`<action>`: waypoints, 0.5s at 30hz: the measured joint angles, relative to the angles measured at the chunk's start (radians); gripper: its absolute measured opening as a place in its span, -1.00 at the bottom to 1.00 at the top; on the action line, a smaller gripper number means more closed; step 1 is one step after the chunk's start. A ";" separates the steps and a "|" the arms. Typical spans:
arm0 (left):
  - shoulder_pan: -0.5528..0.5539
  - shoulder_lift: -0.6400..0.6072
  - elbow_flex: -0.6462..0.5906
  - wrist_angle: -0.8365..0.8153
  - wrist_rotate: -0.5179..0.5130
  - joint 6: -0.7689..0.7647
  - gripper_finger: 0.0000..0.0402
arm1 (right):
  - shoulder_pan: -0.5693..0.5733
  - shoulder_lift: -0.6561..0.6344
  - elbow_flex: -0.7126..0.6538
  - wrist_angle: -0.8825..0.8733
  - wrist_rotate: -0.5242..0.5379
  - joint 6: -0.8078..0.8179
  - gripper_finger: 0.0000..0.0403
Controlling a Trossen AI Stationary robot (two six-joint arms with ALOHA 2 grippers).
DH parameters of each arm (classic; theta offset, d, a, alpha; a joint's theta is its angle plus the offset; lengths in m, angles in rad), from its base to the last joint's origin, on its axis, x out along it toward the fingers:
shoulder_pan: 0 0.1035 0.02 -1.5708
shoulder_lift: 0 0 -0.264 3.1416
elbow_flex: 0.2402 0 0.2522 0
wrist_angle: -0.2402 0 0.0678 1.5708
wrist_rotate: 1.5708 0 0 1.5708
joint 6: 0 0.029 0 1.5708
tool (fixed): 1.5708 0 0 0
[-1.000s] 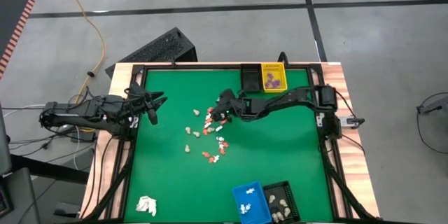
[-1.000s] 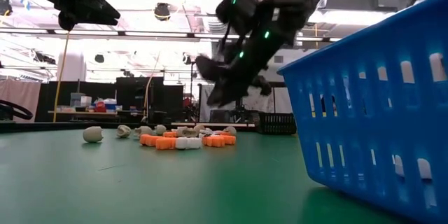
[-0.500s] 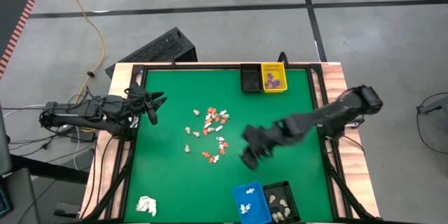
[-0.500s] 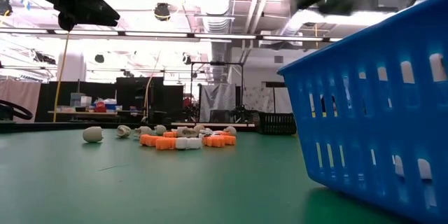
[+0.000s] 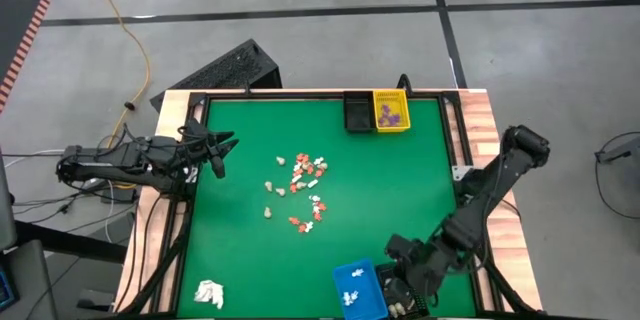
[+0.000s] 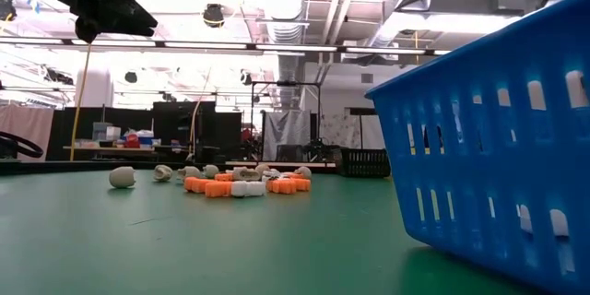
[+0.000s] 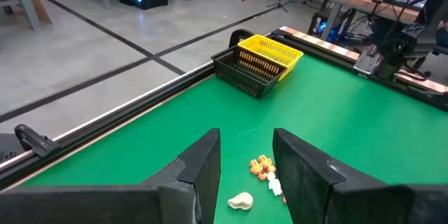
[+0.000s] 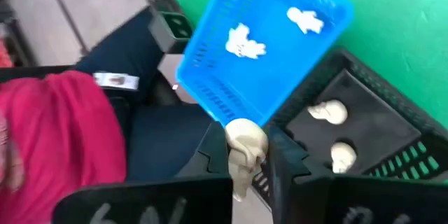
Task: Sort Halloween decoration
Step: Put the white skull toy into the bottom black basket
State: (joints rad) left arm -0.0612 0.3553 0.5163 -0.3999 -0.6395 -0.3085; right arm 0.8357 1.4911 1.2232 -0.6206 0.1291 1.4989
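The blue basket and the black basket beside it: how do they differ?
The blue basket holds white figures; the black basket holds cream skull-like pieces. In the right wrist view the blue basket's wall has small holes, and the black basket's wall is open mesh. Both sit side by side at the table's near edge.

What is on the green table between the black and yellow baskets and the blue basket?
In the high view, only the scattered decoration pieces, toward the left side of that stretch.

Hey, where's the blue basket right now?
In the high view the blue basket sits at the table's near edge, right of centre, directly beside the black basket, with the right gripper over that one.
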 joint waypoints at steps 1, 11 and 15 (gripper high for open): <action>0.000 0.000 0.000 0.000 0.000 -0.001 -0.40 | 0.008 0.009 0.000 -0.006 0.000 0.017 -0.78; 0.000 0.000 0.000 0.000 0.000 -0.018 -0.40 | 0.032 0.089 0.000 -0.014 -0.059 0.075 -0.53; 0.000 0.000 0.000 0.000 0.000 -0.018 -0.40 | 0.026 0.103 0.000 -0.041 -0.083 0.075 -0.35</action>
State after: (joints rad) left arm -0.0612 0.3553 0.5163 -0.3996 -0.6395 -0.3267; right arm 0.8616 1.5944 1.2232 -0.6615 0.0457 1.5734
